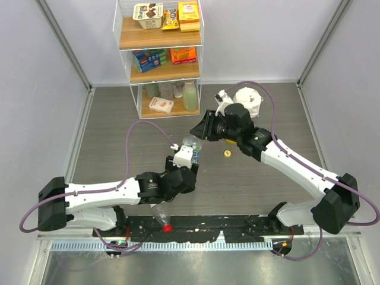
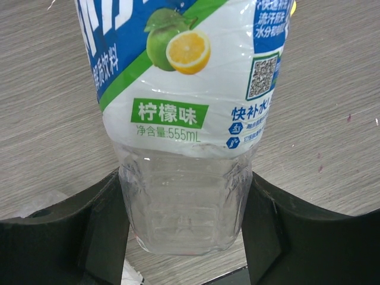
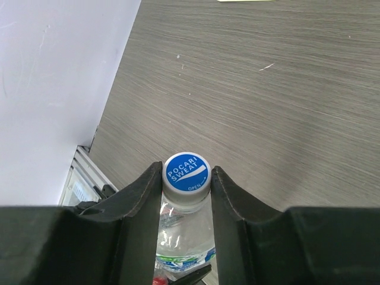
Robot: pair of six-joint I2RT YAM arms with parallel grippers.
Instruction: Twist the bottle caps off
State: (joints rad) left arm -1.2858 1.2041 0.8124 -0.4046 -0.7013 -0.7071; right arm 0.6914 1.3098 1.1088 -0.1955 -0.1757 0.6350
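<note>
With left hand (image 2: 185, 228) clamped low on Pocari Sweat bottle (image 2: 184, 89) and right hand (image 3: 186, 199) pinching its blue-topped cap (image 3: 186, 171), twist squarely, without tilting.

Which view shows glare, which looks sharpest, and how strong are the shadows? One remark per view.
Top view: soft, even light, faint shadows on the table. Left wrist: bottle print sharp, small glints on its clear plastic. Right wrist: cap crisp, wall bright, almost washed out.
</note>
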